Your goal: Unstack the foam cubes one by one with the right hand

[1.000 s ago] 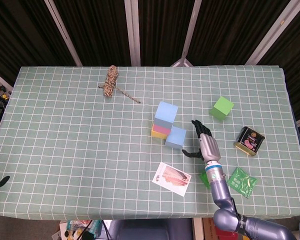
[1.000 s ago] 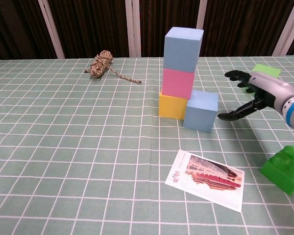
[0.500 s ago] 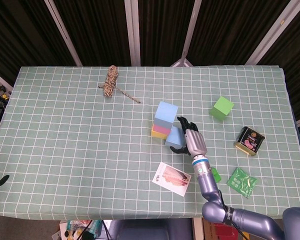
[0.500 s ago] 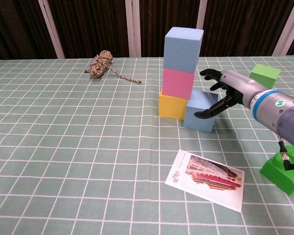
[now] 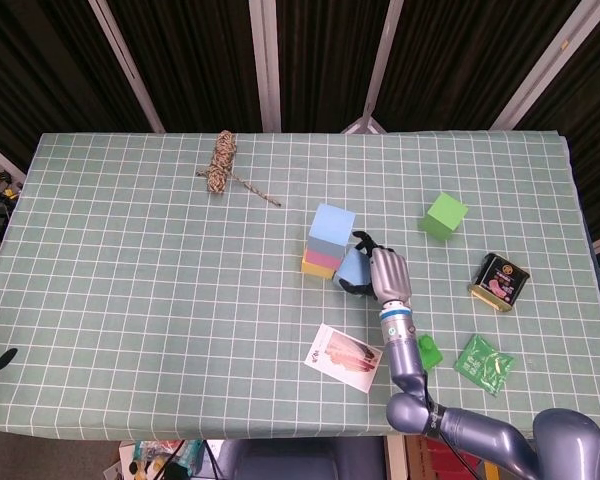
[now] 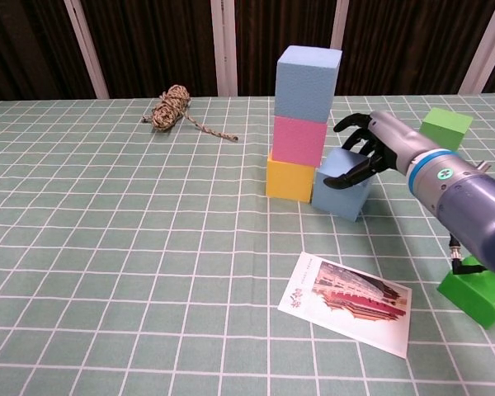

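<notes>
Blue cube [image 6: 341, 183] beside the stack [image 6: 302, 124] tilts, pinched by right hand [image 6: 370, 148]; lifting it clear comes next.

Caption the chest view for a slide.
Right hand grips a tilted blue foam cube beside the blue-pink-yellow stack.
</notes>
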`<state>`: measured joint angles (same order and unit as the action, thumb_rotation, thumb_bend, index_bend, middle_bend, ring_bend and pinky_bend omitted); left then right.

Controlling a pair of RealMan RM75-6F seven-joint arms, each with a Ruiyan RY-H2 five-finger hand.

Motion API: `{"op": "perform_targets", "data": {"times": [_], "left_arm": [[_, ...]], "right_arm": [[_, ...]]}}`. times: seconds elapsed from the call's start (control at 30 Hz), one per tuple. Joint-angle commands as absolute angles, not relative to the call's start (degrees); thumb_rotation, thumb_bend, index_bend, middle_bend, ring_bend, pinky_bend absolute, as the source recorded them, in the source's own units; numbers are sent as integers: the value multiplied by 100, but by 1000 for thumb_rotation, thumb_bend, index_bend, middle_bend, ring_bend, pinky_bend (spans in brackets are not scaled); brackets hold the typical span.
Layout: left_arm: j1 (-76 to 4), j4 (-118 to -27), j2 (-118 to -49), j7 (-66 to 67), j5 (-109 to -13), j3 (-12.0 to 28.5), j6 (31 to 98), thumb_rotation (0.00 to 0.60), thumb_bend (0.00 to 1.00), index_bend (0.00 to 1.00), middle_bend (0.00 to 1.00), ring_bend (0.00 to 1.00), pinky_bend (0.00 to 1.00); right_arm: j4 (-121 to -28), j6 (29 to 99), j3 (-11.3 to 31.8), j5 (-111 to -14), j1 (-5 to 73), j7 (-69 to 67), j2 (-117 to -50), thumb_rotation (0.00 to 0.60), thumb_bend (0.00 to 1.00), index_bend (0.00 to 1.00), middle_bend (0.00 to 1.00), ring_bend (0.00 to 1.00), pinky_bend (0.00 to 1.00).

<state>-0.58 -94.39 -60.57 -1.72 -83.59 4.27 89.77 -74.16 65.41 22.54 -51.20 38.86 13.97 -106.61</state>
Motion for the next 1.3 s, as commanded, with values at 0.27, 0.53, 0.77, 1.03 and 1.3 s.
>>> {"op": "perform_targets", "data": {"times": [0.27, 0.53, 0.77, 1.03, 1.3], "left_arm": [[-77, -9455, -6088, -80, -8360, 425, 8959, 600, 170, 220, 0, 0, 1], [-64, -9475, -6092, -63, -8367, 416, 8980, 600, 170, 220, 0, 0, 1], [-21, -9505, -6098, -34, -8425, 385, 9061, 600, 169, 219, 0, 0, 1], [32, -9520, -6123, 12, -8506, 359, 9178, 600, 170, 219, 0, 0, 1], [27, -9523, -6102, -36, -8440, 391, 9149, 600, 169, 219, 0, 0, 1]], "right_arm": [[-7713, 6678, 2203, -5308, 3536, 1132, -10169, 600, 214, 223, 410, 631, 390], [-8524, 6715, 2097, -5266, 3119, 1192, -9287, 600, 215, 223, 414, 635, 390], [-8737, 6135, 2040, -4931, 3014, 1027, -8754, 600, 214, 220, 413, 608, 389], [-8828, 5683, 1722, -5126, 3065, 1091, -8408, 600, 181, 114, 118, 111, 135], [-9489, 5974, 1845, -5545, 2978, 738, -8126, 600, 160, 114, 68, 17, 36]]}}
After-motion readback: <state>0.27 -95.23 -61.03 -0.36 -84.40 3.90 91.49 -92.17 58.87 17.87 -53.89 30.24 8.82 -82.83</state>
